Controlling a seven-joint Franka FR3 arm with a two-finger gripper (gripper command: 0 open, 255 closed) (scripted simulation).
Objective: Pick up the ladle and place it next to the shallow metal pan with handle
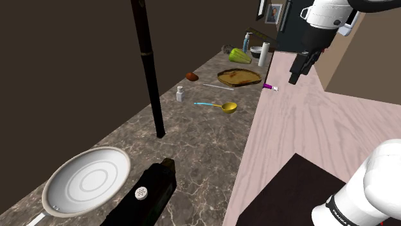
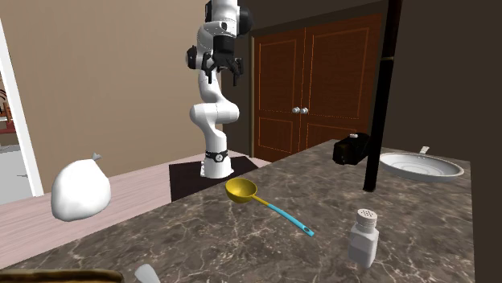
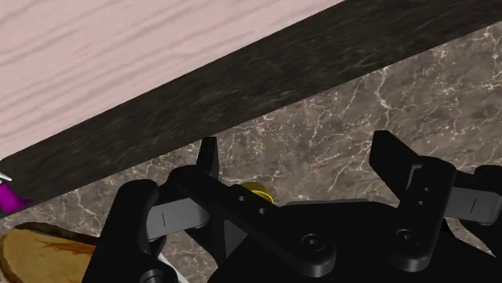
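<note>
1 yellow, blue-handled ladle (image 1: 222, 106) lies on the bench (image 1: 193, 147), well below the raised claw (image 1: 295, 77), whose fingers stand spread.

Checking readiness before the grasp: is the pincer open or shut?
Open: the pincer shows its two fingers well apart, clasping nothing.

On the dark marble counter (image 1: 199, 138), a small white shaker (image 1: 180, 94) stands near the wall edge. A black upright post (image 1: 150, 70) rises mid-counter. A round brown wooden board (image 1: 239, 78) lies toward the far end.
</note>
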